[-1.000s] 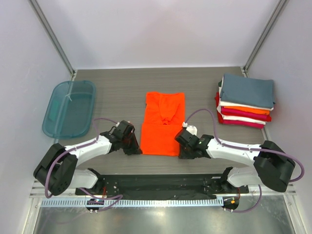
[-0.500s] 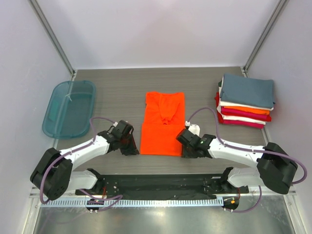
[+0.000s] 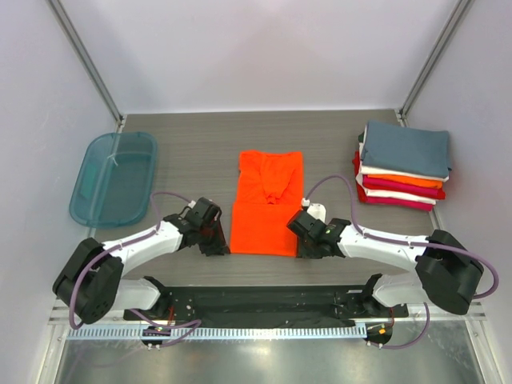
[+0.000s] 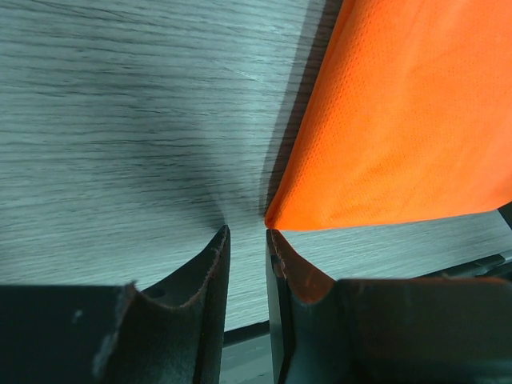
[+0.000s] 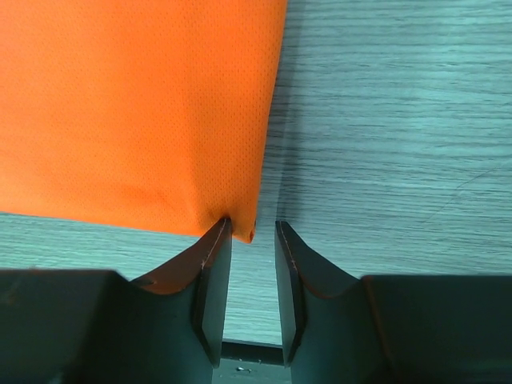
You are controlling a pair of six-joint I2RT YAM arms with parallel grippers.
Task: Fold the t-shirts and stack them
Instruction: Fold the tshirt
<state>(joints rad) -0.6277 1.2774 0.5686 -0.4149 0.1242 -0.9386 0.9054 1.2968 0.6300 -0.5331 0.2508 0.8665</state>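
A bright orange t-shirt (image 3: 266, 202) lies flat mid-table, its sleeves folded in. My left gripper (image 3: 218, 242) sits at its near left corner. In the left wrist view the jaws (image 4: 246, 232) stand a narrow gap apart and empty, with the shirt corner (image 4: 276, 216) just past the right tip. My right gripper (image 3: 302, 244) sits at the near right corner. In the right wrist view its jaws (image 5: 254, 226) stand a narrow gap apart, and the shirt corner (image 5: 246, 228) pokes between the tips, not clamped. Folded t-shirts (image 3: 402, 164) are stacked at the right, slate blue-grey on top.
A translucent teal plastic tub (image 3: 114, 178) lies at the far left. Metal frame posts (image 3: 418, 76) rise at the back corners. The black base rail (image 3: 264, 300) runs along the near edge, behind both grippers.
Both grippers drew a little outward from the shirt's near corners, then came back in. The shirt has not moved.
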